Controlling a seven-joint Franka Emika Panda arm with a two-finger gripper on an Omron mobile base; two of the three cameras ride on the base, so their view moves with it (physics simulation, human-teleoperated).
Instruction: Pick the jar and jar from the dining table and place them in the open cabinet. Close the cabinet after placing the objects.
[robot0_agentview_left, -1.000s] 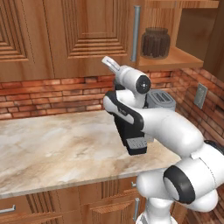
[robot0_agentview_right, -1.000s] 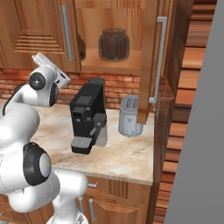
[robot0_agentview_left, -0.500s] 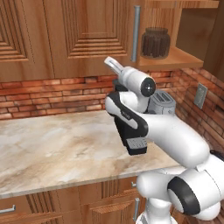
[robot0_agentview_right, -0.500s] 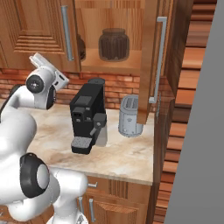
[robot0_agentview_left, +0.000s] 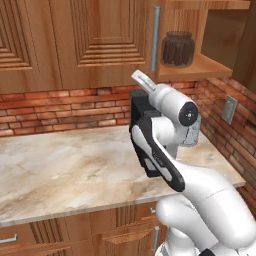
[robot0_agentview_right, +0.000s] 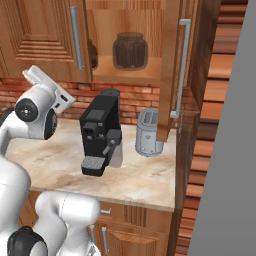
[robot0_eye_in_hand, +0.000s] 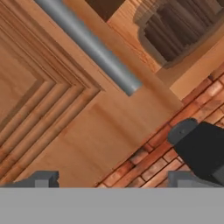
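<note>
A clear glass jar (robot0_agentview_left: 177, 48) with upright brown sticks stands on the shelf of the open cabinet (robot0_agentview_left: 200, 67); it also shows as the jar (robot0_agentview_right: 130, 50) and the jar (robot0_eye_in_hand: 183, 30). Left of it, a dark rounded shape (robot0_agentview_right: 93, 54) is mostly hidden by the shut left door. My gripper (robot0_eye_in_hand: 113, 179) is open and holds nothing. It faces the shut door's lower corner, below and left of the shelf and apart from the jar. The cabinet's right door (robot0_agentview_right: 170, 70) stands open. The dining table is out of view.
A black coffee machine (robot0_agentview_right: 100, 135) and a grey toaster (robot0_agentview_right: 148, 132) stand on the marbled counter (robot0_agentview_left: 65, 170) under the cabinet. A silver bar handle (robot0_eye_in_hand: 87, 43) runs down the shut door. A brick wall (robot0_agentview_left: 60, 105) backs the counter, with wooden drawers below.
The arm has drawn back and down from the cabinet, toward the base. The jaws have spread a little wider. The jar stays on the shelf.
</note>
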